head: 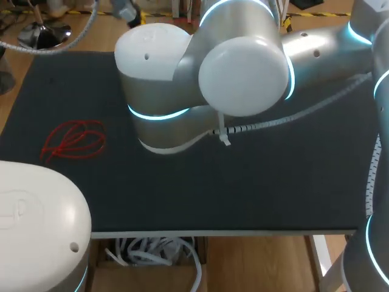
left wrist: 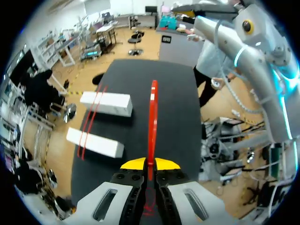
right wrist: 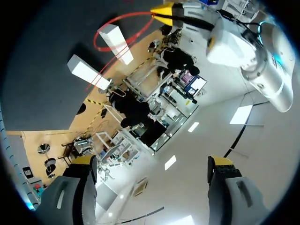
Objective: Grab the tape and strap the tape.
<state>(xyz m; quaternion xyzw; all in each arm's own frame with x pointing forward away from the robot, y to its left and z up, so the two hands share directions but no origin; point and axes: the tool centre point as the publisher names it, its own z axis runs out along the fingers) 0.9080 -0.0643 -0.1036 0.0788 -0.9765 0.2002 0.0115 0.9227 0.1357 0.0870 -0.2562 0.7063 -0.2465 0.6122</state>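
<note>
In the left wrist view my left gripper (left wrist: 150, 164) is shut on a red strap (left wrist: 153, 122) that runs straight out ahead of its yellow tips over the black table (left wrist: 173, 108). Beside it lie two white blocks (left wrist: 107, 103) (left wrist: 95, 142) with thin red lines across them. The right wrist view shows the same left gripper (right wrist: 164, 9) holding the red strap (right wrist: 123, 19), which curves in a loop about one white block (right wrist: 115, 40). My right gripper (right wrist: 152, 161) stands wide open with nothing between its fingers, pointing away from the table. In the head view only part of my left gripper shows, at the top edge.
A bundle of red straps (head: 73, 140) lies on the left of the table (head: 243, 188). My right arm (head: 243, 67) reaches over the table's middle and hides what is under it. My left arm's shell (head: 36, 225) fills the near left corner.
</note>
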